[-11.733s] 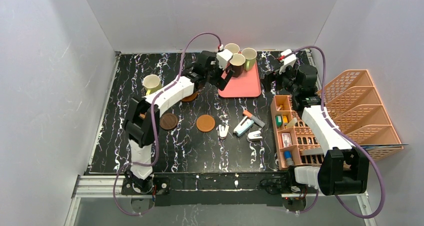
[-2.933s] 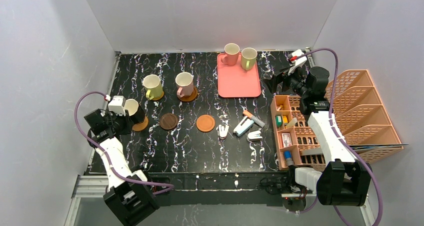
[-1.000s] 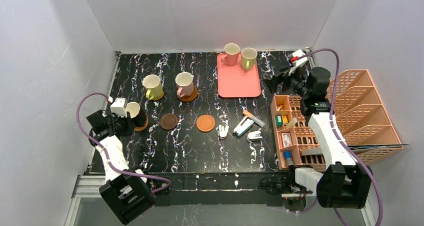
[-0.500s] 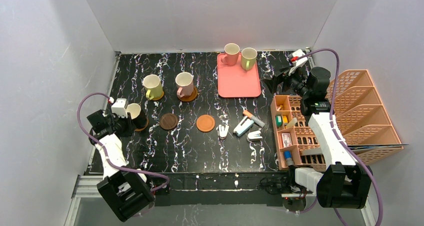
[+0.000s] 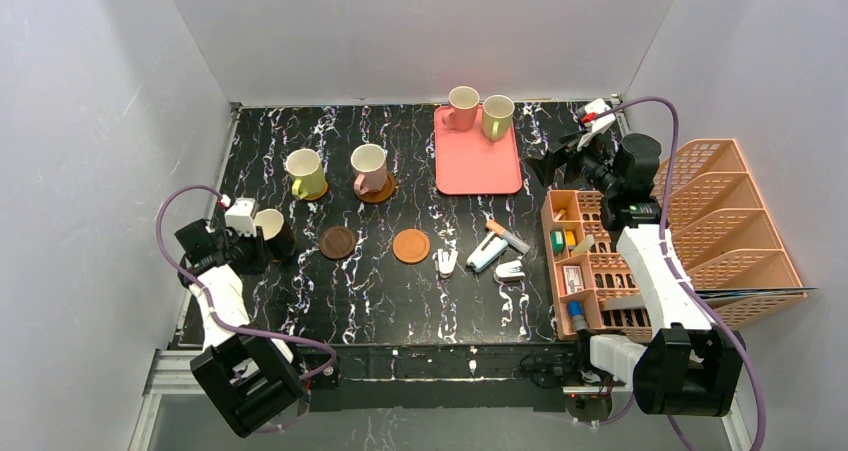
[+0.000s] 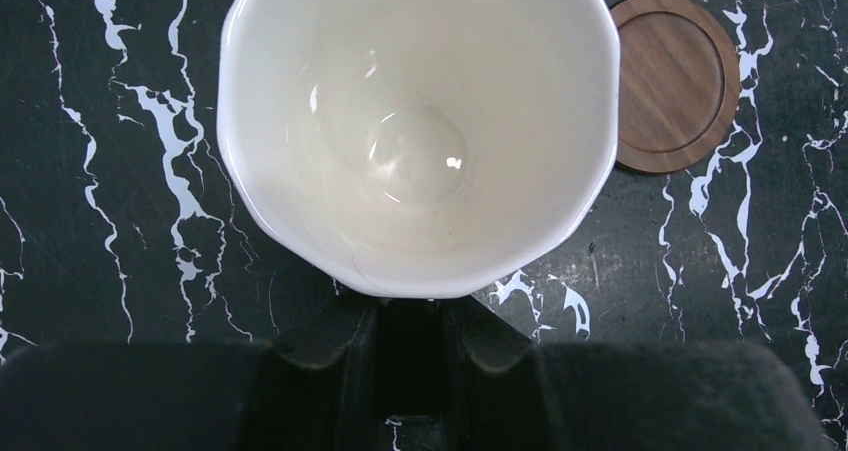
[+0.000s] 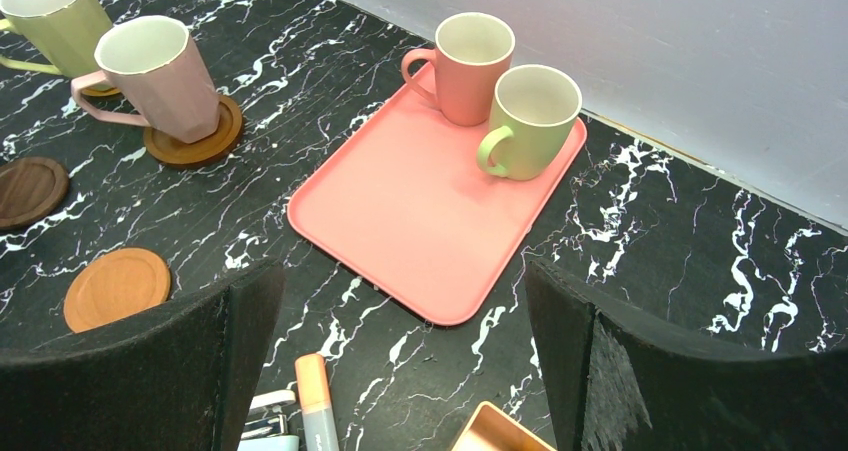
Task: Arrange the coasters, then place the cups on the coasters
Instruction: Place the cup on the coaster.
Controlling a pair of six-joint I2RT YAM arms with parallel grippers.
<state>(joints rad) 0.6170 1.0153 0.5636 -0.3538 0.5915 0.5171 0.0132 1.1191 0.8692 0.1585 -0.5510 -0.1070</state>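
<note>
Ceramic yellow-green mug [image 5: 305,174] and pale pink mug [image 5: 369,168] are seated on coasters [image 7: 200,147]. The dark brown mug [image 5: 272,229] is clamped by the closed left gripper [image 5: 246,239], left of two bare round coasters [image 5: 338,242]. Two mugs [image 7: 470,56] await on the pink rectangular tray [image 5: 478,166]. The right gripper [image 7: 405,301] is open.

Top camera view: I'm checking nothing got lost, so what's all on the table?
tray: one, pink, back centre.
coasters: four seen; dark brown, orange bare mid-table; two brown back left.
cups: five; yellow-green, pink on back-left coasters; brown near left; pink, green on tray.
organiser: one, peach, right edge.
file rack: one, peach, far right.
desk bits: about four, mixed, beside organiser.
left fingers: black, shut on brown cup.
right fingers: black, open, right of tray.
</note>
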